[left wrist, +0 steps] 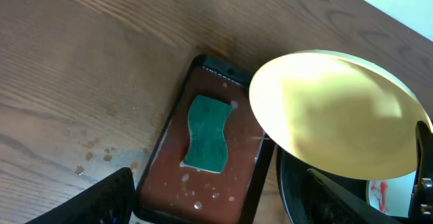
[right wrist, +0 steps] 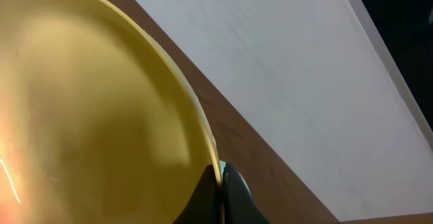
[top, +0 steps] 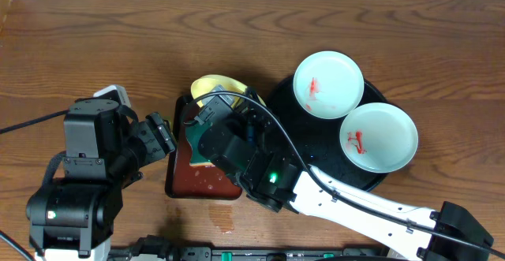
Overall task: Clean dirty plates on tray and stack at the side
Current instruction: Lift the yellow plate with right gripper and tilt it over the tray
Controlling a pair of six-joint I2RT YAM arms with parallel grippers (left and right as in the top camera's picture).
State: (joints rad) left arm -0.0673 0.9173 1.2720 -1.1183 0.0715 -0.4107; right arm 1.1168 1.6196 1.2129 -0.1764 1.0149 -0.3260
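Observation:
My right gripper (right wrist: pixel 220 183) is shut on the rim of the pale yellow plate (right wrist: pixel 88 116) and holds it tilted above the far end of the reddish-brown tray (top: pixel 183 184). The yellow plate also shows in the overhead view (top: pixel 211 86) and in the left wrist view (left wrist: pixel 335 112). Two pale mint-white plates, each with a red smear, lie on the large black tray (top: pixel 278 103): one at the back (top: pixel 328 84), one at the right (top: pixel 379 138). My left gripper (left wrist: pixel 223 204) is open and empty, high up just left of the reddish-brown tray (left wrist: pixel 203 183).
A green sponge (left wrist: pixel 207 133) lies in the wet reddish-brown tray. Water drops spot the wooden table (top: pixel 95 48) to the tray's left. The right arm (top: pixel 347 206) reaches across the front of the black tray.

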